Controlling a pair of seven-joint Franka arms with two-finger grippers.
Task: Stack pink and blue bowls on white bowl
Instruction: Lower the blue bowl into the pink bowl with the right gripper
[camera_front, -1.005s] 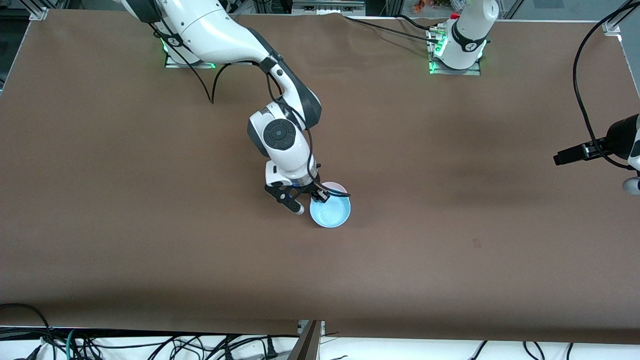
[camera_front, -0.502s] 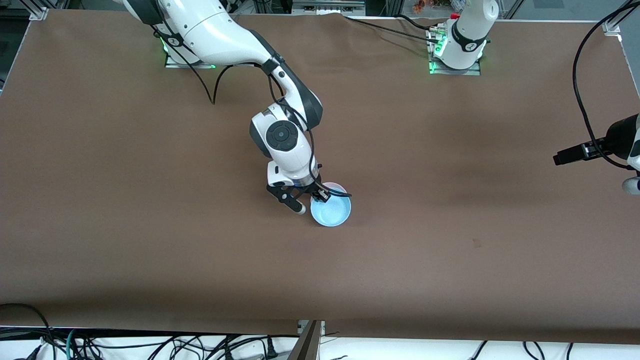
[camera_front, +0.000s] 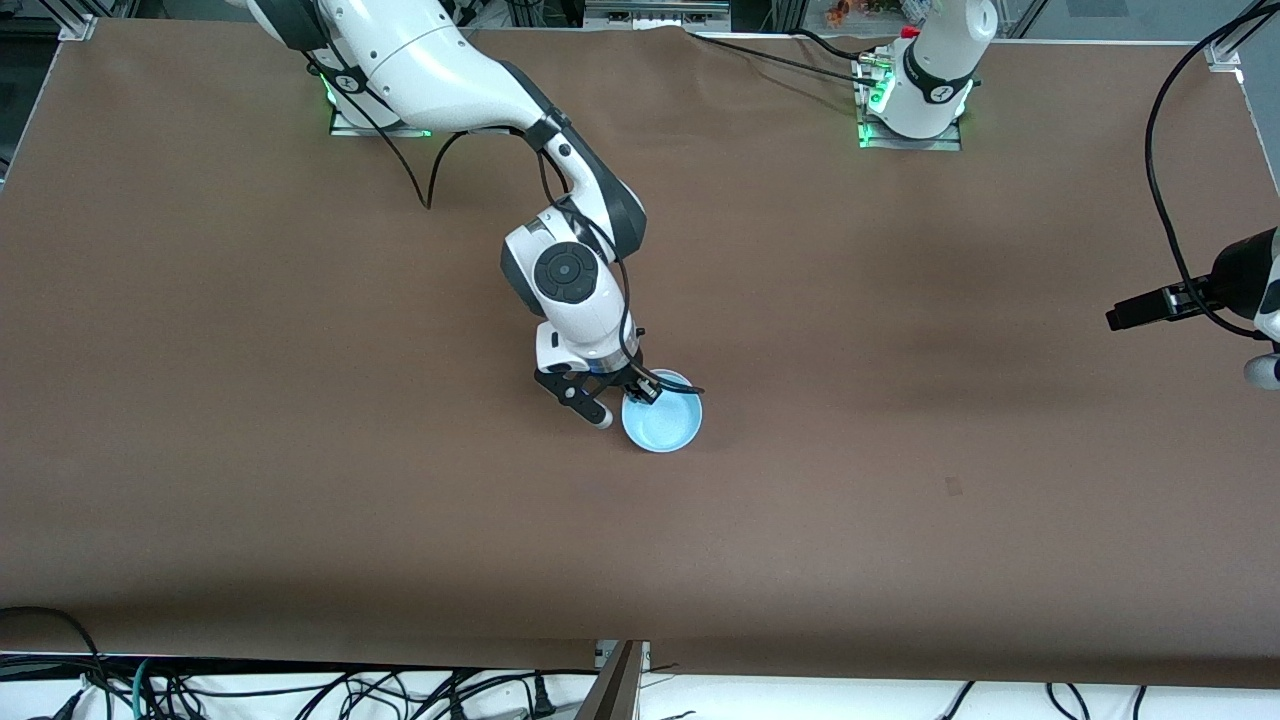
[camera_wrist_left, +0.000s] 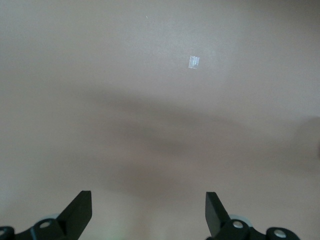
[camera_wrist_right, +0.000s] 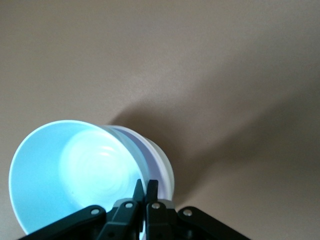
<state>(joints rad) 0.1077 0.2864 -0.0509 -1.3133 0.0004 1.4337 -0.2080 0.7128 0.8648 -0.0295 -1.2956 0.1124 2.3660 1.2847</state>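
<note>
The right gripper (camera_front: 627, 395) is standing low over the middle of the desk (camera_front: 900, 480) with its jaws pinched on the rim of the blue bowl (camera_front: 662, 421), one finger inside the wall and one outside, so the bowl is hanging out from the jaws toward the front camera rather than sitting squarely under them. In the right wrist view the jaws are showing almost closed, with only the thin plastic wall between them, and the blue bowl (camera_wrist_right: 70, 175) is opening away from them, tilted a little. Tucked just under and partly hidden by it, on the side of the jaws where the rim is gripped, a pale pink-lilac wall and a white rim (camera_wrist_right: 160, 167) are peeking out, which I am taking for the pink bowl nested in the white bowl; I cannot be sure where one ends and the other begins. That is the relation the next move is turning on: the blue bowl is looking almost seated but is lying slightly off to one side of the stack below, so the jaws are needing to bring its centre over the lower rims and level it before letting go. A round bowl is offering no long axis, only that offset. The left gripper (camera_wrist_left: 147, 212) is waiting well apart, up over bare desk at the left arm's end, its jaws spread wide and holding nothing, so the right arm is plainly the one placed to finish.
</note>
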